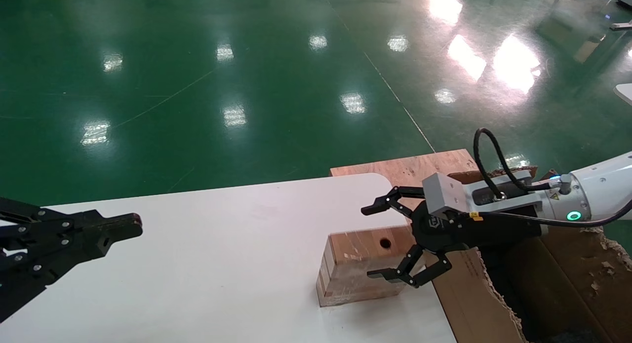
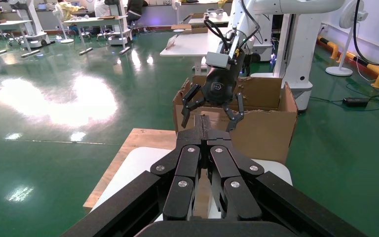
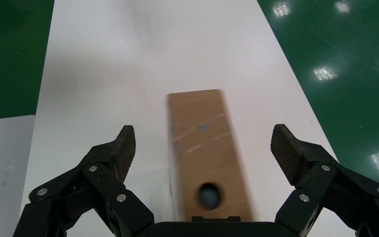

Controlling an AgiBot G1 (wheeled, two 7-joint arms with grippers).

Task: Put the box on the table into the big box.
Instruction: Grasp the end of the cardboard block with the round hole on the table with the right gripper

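The box [image 1: 360, 264], small, brown and wrapped in clear tape, lies on the white table [image 1: 197, 264] near its right end, a round dark hole in its top face. My right gripper [image 1: 371, 242] is open and straddles the box's near end, one finger on each side, touching neither. In the right wrist view the box [image 3: 205, 148] runs between the spread fingers [image 3: 126, 148] of that gripper [image 3: 205, 139]. The big box [image 1: 469, 293], a torn-edged carton, stands just right of the table. My left gripper [image 1: 136, 225] hovers shut and empty over the table's left end.
A brown plywood board [image 1: 419, 165] lies behind the table's right corner, next to the big box [image 2: 266, 128]. Green floor surrounds the table. The left wrist view looks along the shut left gripper [image 2: 202, 123] across the table [image 2: 133, 168] at the right arm.
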